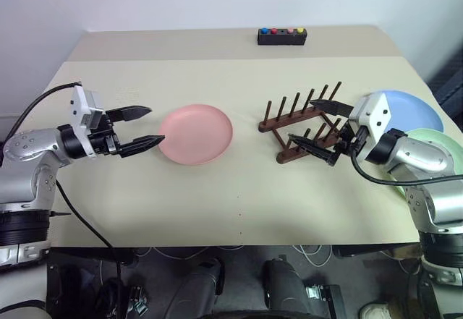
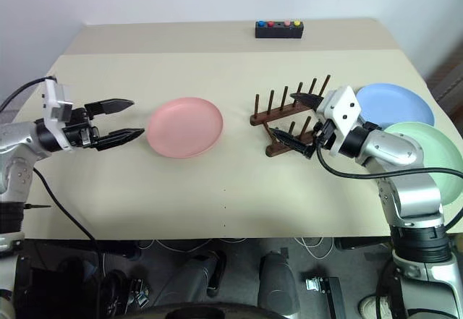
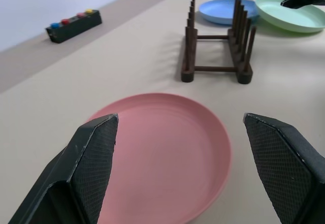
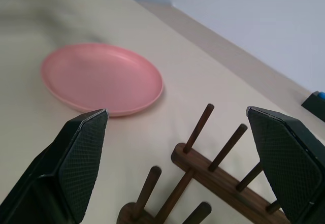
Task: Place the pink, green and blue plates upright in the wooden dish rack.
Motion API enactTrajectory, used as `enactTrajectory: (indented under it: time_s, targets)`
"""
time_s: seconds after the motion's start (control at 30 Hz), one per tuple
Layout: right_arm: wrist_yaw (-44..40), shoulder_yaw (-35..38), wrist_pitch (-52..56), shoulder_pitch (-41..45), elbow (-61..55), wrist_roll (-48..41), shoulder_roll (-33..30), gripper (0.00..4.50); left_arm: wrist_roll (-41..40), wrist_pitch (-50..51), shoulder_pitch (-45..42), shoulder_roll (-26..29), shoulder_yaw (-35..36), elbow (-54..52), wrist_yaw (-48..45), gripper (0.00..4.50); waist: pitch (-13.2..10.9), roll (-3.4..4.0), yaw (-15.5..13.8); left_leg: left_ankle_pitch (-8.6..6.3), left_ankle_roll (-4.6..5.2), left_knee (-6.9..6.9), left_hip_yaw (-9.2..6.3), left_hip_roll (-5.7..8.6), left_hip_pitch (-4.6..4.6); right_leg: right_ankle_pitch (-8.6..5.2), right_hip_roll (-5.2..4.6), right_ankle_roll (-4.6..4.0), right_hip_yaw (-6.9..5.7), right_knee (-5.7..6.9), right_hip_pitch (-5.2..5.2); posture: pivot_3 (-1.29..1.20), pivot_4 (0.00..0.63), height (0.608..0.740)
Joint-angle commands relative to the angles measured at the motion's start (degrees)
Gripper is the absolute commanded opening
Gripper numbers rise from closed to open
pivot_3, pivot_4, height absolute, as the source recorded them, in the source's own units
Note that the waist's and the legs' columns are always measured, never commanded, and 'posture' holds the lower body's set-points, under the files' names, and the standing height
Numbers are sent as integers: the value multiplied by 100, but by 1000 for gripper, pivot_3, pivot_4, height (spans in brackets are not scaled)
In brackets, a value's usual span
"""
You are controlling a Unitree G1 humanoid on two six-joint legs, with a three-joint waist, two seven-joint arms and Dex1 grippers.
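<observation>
Right gripper (image 1: 319, 127) & its arm covered part of the wooden dish rack (image 1: 289, 120), the left edge of the blue plate (image 1: 405, 109) and much of the green plate (image 1: 434, 142) at mid right of the frame. Green plate also cut by the right edge. Rack's lower part cut off at bottom in right wrist view. Markings on the black button box (image 1: 282, 36), top centre, too small to tell.

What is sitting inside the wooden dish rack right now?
Nothing: the wooden dish rack holds no plate. Its pegs stand bare, though the right hand covers a few in the head views.
</observation>
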State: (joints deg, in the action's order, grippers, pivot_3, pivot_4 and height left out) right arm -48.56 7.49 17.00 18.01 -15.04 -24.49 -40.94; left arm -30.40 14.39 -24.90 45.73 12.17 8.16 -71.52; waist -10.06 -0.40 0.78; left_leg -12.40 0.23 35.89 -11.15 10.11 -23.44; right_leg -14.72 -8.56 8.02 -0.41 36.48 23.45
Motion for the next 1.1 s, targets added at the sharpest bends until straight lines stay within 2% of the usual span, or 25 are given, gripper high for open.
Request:
enactTrajectory:
  time_s: [0.03,0.23,0.4,0.53,0.7,0.8,0.9,1.0,1.1]
  targets:
    - [62,242,-95,13,-266,-75,-26,4472,-19,-72,-63,55,69,0,-85,4059,0,0,1,0,0,0,1,-1,0,0,0,0,1,0,0,0,150,740]
    - [84,236,-115,-53,-267,-44,-10,4472,57,-96,-152,38,-3,73,-111,4059,0,0,-14,-1,2,0,5,-1,1,0,1,0,4,0,0,0,150,740]
    - [66,282,-123,55,-150,-39,-64,4472,-88,189,-295,-187,-55,-188,104,4059,0,-1,-15,-1,2,1,7,-1,1,0,2,1,4,-1,0,0,150,740]
    - [46,296,-107,-66,-268,-31,-104,4472,-75,453,-161,-279,-294,-706,210,4059,0,-1,-14,-3,4,1,10,-1,1,1,0,2,7,-2,-1,0,150,740]
    - [185,382,-227,-175,-248,86,-47,4472,-363,1397,-104,-363,-807,-1677,379,4059,0,-1,-15,-3,5,1,13,-2,1,2,1,3,10,-2,0,0,150,740]
    - [213,403,-220,-210,-304,39,-23,4472,-430,2134,-380,-757,-1348,-2188,948,4059,0,-1,-34,-4,6,3,15,-2,2,2,1,4,10,-2,-2,0,150,740]
    - [182,443,-416,-274,-121,163,-62,4472,243,2114,-494,-1036,-1971,-2371,1448,4059,0,-2,-35,-6,9,7,18,-1,2,4,1,8,11,-7,-7,0,150,740]
    - [266,510,-437,-276,-117,185,-74,4472,745,2073,-717,-1397,-2317,-2076,2011,4059,0,-2,-18,-7,12,6,25,-2,3,5,0,10,11,-10,-6,0,150,740]
    - [161,616,-208,-405,-227,-41,-154,4472,1155,2037,-1019,-2100,-2728,-1583,2554,4059,0,-2,-44,-6,12,9,27,-2,4,5,2,10,12,-9,-6,0,150,740]
